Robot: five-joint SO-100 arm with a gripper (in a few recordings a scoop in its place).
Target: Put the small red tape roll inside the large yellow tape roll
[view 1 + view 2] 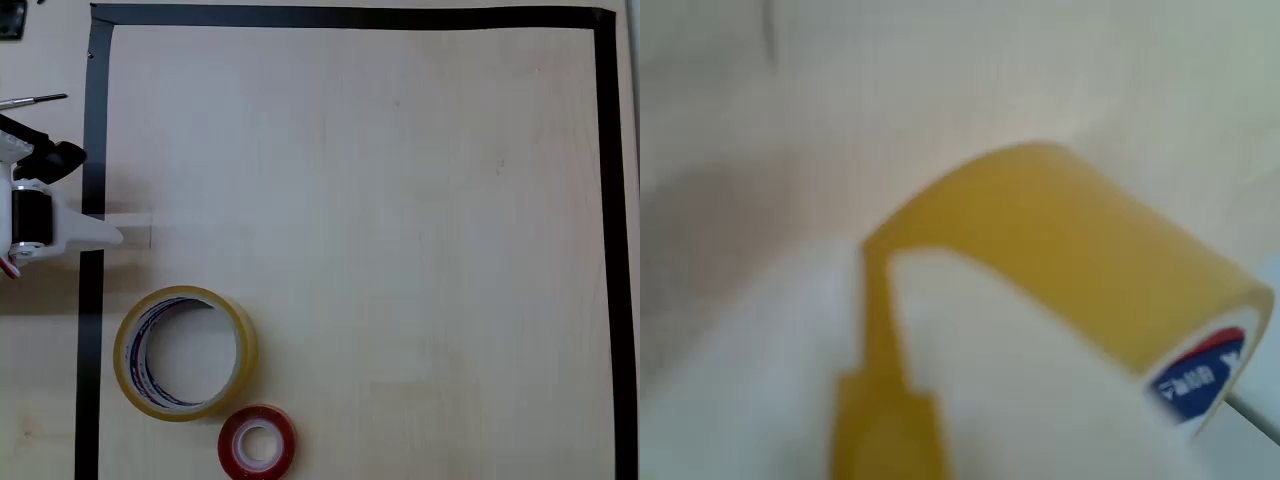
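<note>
In the wrist view, a big blurry yellow shape fills the lower right of the frame. It is the large see-through yellow tape roll (pixel 1070 250), very close to the camera, with a bit of its blue and red printed core at the right edge. White blurry parts sit in front of it at the bottom. They may be the arm's own parts, but it is too fuzzy to be sure.

In the overhead view, the white and black arm (pixel 40 215) sits at the left edge of the frame, over the black tape border (pixel 92 150) of the pale wooden table (pixel 400 200). Its fingers can be made out, closed together in a narrow tip. They hold nothing that can be seen.

The large yellow tape roll (pixel 185 352) lies flat in the lower left of the frame. Its middle hole is empty and shows bare table. The small shiny red tape roll (pixel 258 440) lies flat just beside it, at the bottom edge, touching or almost touching it.

The job has likely not started. To do it well, the arm should reach past the yellow ring to the red one, grip its rim, lift it, and lower it into the hole without bumping the yellow ring.
</note>
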